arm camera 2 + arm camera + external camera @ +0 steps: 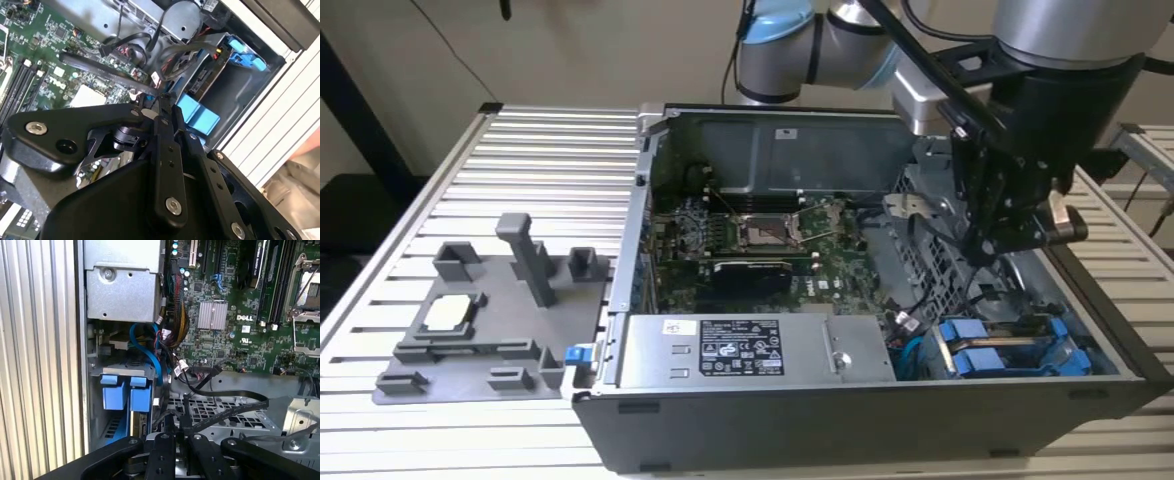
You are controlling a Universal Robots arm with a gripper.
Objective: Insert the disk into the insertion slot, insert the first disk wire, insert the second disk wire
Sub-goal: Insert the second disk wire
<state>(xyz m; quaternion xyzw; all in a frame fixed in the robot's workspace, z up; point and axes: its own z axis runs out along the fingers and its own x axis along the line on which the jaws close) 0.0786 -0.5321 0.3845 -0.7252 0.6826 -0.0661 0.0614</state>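
Slatted table [520, 140] under the case [854, 420]; inside the case, gripper [179, 430] pinched narrow on a black wire [227, 412], presumably for plugging.

Matt black tool [162, 98], ribbed metal table [534, 160]

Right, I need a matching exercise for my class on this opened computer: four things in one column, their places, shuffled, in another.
1. grey plastic parts holder
2. silver labelled power-supply box
3. green circuit board
4. black gripper

A. middle of the black computer case
B. over the case's interior, exterior view's right
C. on the slatted metal table, exterior view's left
D. against the case's nearest wall

Pairs: 1-C, 2-D, 3-A, 4-B.
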